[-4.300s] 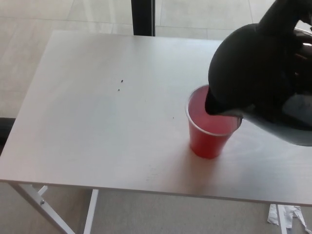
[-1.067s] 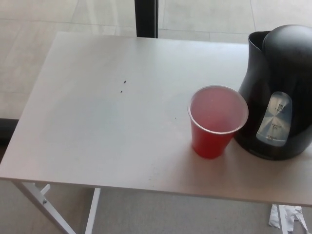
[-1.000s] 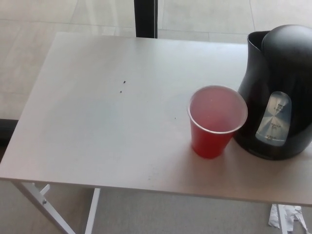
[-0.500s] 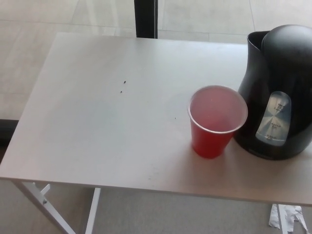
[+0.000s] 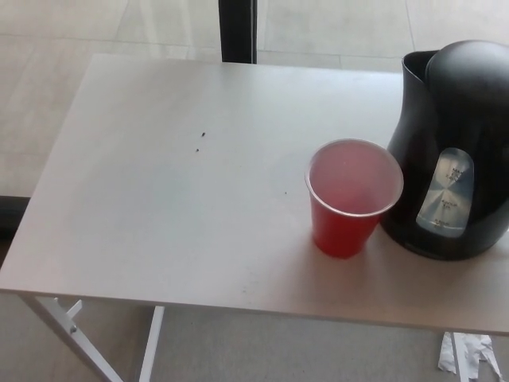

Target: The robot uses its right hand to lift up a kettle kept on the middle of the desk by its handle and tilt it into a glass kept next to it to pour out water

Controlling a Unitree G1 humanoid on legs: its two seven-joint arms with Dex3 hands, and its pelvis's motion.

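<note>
Neither robot hand shows in the head view, so nothing can be said of their fingers. The black electric kettle (image 5: 450,147) stands upright on the right side of the white desk (image 5: 175,199), its spout at the upper left of its body and its domed lid closed. A pale water-level window (image 5: 444,195) faces the camera on its lower front. Just beside it on the left, touching or nearly touching its base, stands a red plastic cup (image 5: 352,197), upright, with a whitish rim and interior. A few small dark specks (image 5: 200,141) lie on the desk well to the left of the cup. A dark vertical post (image 5: 237,30) rises behind the desk's far edge.
</note>
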